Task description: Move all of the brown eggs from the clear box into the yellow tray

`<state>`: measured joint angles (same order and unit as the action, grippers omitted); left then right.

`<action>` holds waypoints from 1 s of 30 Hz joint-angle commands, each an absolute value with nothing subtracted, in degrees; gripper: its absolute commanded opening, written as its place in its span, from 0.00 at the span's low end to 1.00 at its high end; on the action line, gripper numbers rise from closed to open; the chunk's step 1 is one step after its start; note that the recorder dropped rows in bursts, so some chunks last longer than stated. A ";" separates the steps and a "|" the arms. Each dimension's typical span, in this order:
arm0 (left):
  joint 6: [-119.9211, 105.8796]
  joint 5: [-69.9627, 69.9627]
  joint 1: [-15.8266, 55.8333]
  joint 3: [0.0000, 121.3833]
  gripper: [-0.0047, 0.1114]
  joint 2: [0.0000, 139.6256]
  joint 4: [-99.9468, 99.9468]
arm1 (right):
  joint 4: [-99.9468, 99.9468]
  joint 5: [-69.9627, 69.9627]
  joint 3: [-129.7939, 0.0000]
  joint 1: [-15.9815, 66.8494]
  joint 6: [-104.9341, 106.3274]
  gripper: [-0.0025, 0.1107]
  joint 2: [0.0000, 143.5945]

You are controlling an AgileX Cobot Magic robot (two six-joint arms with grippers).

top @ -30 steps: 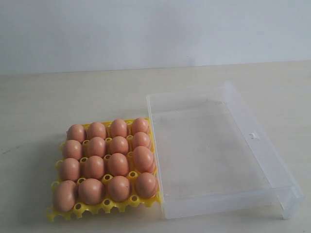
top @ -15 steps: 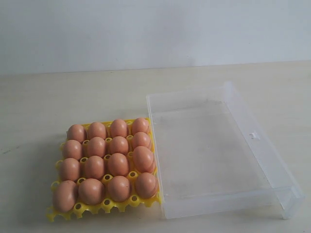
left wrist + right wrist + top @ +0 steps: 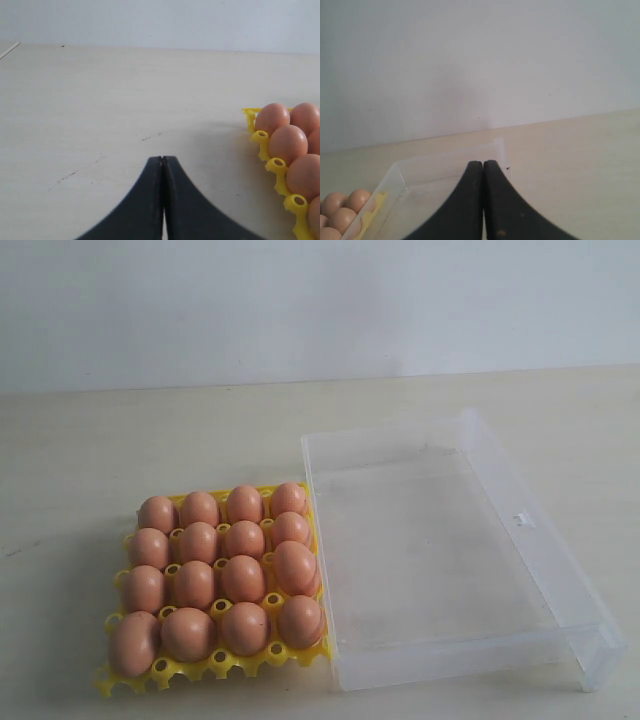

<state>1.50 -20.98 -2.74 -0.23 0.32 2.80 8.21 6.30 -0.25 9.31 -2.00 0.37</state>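
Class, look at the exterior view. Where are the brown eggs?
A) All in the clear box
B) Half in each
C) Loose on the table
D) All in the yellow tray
D: the brown eggs fill the yellow tray in four rows of four, and the clear box beside it holds none.

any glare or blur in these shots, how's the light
Exterior view: soft even light, faint shadow beside the yellow tray, a pale sheen but no hard glare on the clear box, eggs sharp. Left wrist view: the left gripper is a dark, soft shape up close. Right wrist view: the right gripper likewise, box edges faint.
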 commanded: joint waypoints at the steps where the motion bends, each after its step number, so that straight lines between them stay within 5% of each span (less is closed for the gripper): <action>1: 1.75 -20.41 -2.41 0.00 0.04 0.00 3.11 | 7.99 5.81 0.00 8.89 -1.61 0.02 0.00; 30: 1.75 -20.41 -2.41 0.00 0.04 0.00 3.11 | 7.99 5.81 0.00 2.85 -1.61 0.02 0.00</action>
<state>1.50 -20.98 -2.74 -0.23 0.32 2.80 8.21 6.30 -0.25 3.12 -1.91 0.37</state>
